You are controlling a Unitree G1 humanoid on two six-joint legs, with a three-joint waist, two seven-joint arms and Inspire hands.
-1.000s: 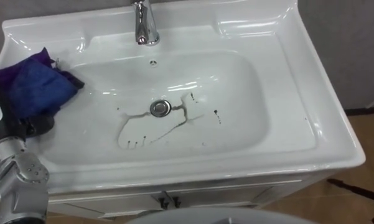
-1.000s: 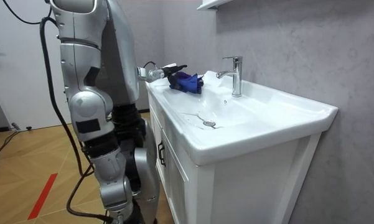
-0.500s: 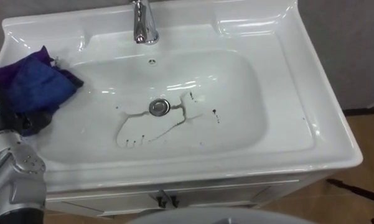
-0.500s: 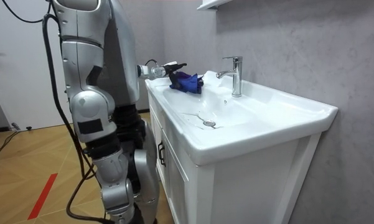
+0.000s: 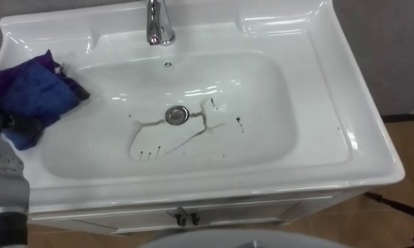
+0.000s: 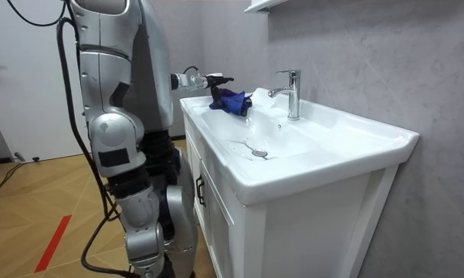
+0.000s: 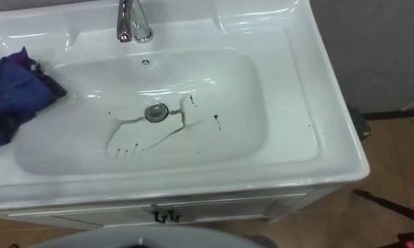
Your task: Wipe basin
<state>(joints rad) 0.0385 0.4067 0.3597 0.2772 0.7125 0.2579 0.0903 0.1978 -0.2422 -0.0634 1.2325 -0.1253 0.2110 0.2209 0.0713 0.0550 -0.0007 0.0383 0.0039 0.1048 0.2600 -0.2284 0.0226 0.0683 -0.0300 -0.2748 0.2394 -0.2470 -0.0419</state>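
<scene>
At the far left, the robot's left hand (image 5: pixel 19 126) reaches over the left rim of the white ceramic basin (image 5: pixel 344 103). Its dark fingers are open at the near edge of a bunched blue and purple cloth (image 5: pixel 34 93). We see the cloth lying over that rim and just short of the bowl, and in the room view it lies below the raised hand. There the robot stands upright at the front of the white cabinet (image 6: pixel 216 224) that carries the basin.

Moving right, a chrome tap (image 5: pixel 158 24) stands at the middle of the back rim, its spout over the bowl. Below it a round metal drain (image 5: pixel 177 114) sits in the bottom of the bowl. Dark streaks (image 5: pixel 167 141) spread from the drain toward the front and left, with a few small specks just to its right. The bowl's right slope and the broad right rim are white and glossy. Beyond the basin's right edge we see a strip of wooden floor (image 5: pixel 406 158).
</scene>
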